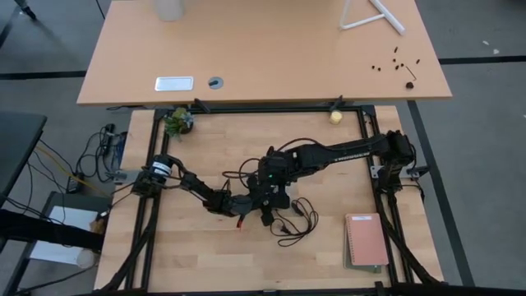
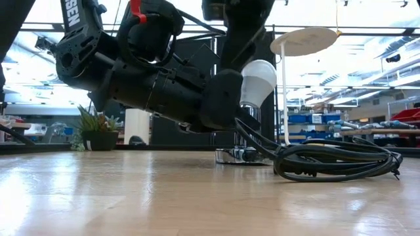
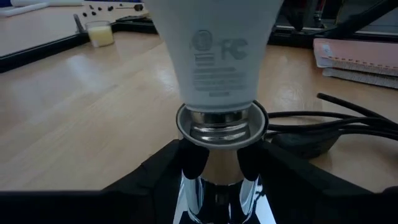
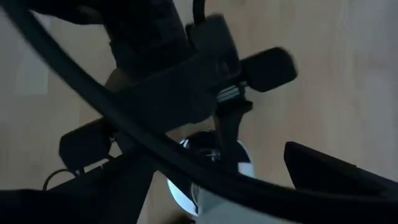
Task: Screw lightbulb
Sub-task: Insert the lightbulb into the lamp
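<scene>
one lightbulb [image 3: 214,50] — one chrome socket [image 3: 221,124] — two grippers beside it

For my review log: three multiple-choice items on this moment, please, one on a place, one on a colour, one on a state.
1. Where does the lightbulb sit? A in the socket; B beside the plant; C on the far desk.
2. The notebook cover is: A blue; B pink; C green.
3. The black cord lies: A pulled straight; B knotted tight; C in loose loops.
Key: A, its threads sit inside the chrome rim; B, seen from above; C, loops pile beside the socket.
</scene>
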Robot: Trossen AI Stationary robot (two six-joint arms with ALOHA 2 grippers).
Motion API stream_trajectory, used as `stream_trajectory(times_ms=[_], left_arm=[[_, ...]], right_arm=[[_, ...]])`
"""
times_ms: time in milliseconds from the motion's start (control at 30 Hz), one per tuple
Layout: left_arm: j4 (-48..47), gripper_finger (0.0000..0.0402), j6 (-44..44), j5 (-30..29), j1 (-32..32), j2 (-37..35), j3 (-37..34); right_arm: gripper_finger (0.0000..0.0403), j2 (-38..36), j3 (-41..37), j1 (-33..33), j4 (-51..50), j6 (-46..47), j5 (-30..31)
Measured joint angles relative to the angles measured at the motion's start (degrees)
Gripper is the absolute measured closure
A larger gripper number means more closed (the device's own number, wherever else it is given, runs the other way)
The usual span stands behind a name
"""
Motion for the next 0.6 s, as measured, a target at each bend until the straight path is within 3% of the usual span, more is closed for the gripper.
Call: stream_trajectory(times_ms=[300, 467, 600], left_arm=[[-0.58, 0.0199, 0.05, 0.26, 0.0, 0.0, 0.0], [-1.09, 0.0199, 0.03, 0.32, 0.0, 0.0, 0.0], [-1.17, 0.0199, 0.04, 0.35, 0.0, 0.0, 0.0]], right_arm=[[0.0047, -0.17, 9.66, -0.46, -18.28, -12.25, 3.58], [0.0054, -0.24, 11.58, -1.36, -28.26, -17.12, 10.16], [0.0055, -0.24, 9.65, -3.53, -30.74, -18.86, 7.12]])
